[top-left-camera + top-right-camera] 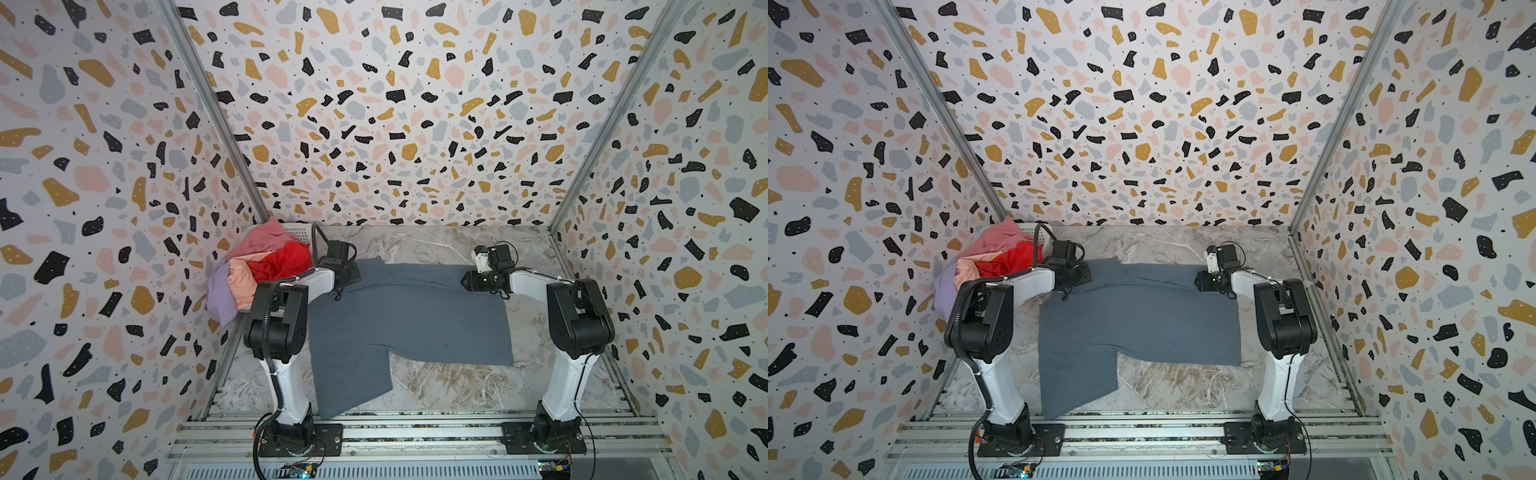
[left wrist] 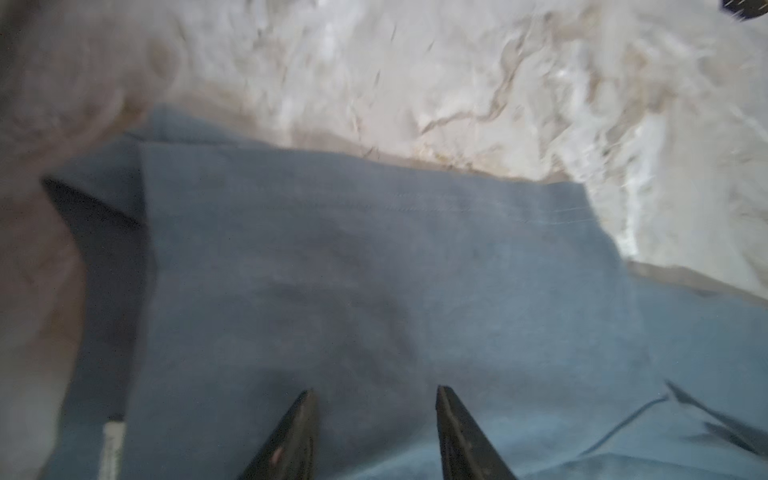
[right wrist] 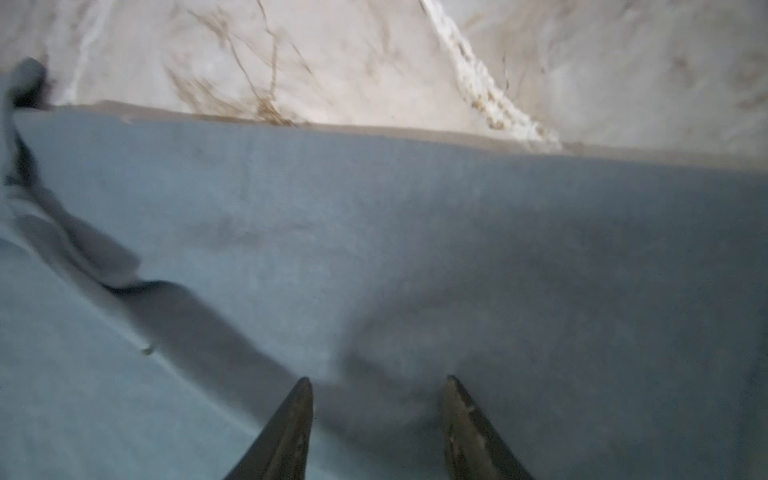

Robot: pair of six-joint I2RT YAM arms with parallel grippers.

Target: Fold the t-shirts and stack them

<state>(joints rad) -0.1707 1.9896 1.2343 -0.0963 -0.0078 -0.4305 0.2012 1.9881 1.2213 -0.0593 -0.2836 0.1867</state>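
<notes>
Two grippers are at work, both with jaws parted and nothing between them. The left gripper (image 2: 374, 392) and the right gripper (image 3: 378, 382) sit low over the far strip of the slate grey-blue t-shirt (image 1: 407, 316), one near each far corner; contact with the cloth cannot be told. The shirt lies spread on the marble table (image 1: 436, 386), with one sleeve reaching toward the near rail. Its far side appears doubled over, and a ridge of slack crosses the cloth in the right wrist view. Judgement: a lengthwise fold is in hand. To do it well, smooth that ridge first, pinch every layer at matching points, then lift and carry both ends together so the crease runs straight. The red t-shirt (image 1: 286, 262), pink t-shirt (image 1: 266, 237), peach t-shirt (image 1: 243, 282) and lavender t-shirt (image 1: 218, 295) are heaped in the white basket (image 1: 301, 230) at the far left.
</notes>
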